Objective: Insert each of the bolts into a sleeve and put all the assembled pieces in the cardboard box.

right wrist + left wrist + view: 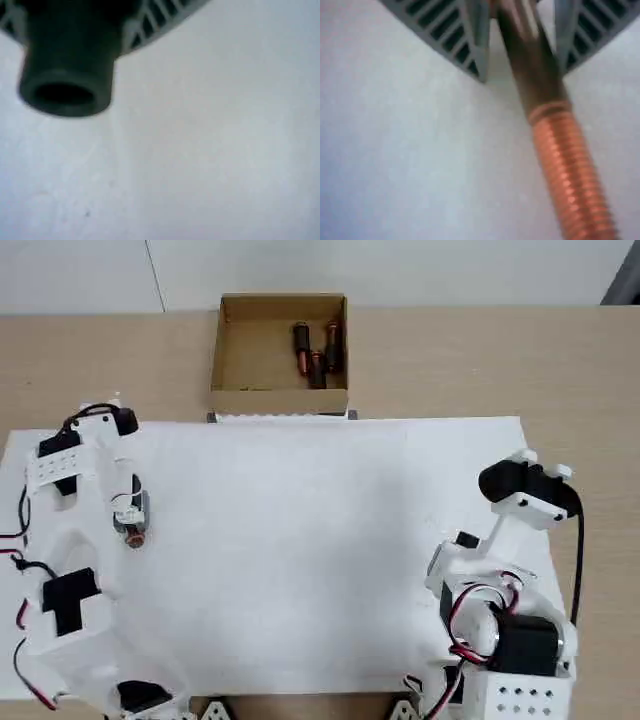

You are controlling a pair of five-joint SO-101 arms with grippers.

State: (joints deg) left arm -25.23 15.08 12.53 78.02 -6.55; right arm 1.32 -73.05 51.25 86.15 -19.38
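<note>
Left gripper (520,72), at the high view's left edge, pinches a bolt (570,165). Right gripper (70,20), on the lower-right arm, clamps a sleeve (67,82). Assembled pieces (316,350) lie in the box (228,360), top centre.

The high view looks steeply down at a slant from well above the white sheet (320,550), with the cardboard box (232,360) just beyond its far edge. The 2 wrist views sit very near the sheet, angled down onto it, the left along a bolt (560,165), the right past a sleeve (65,85). All 3 share the sheet.
</note>
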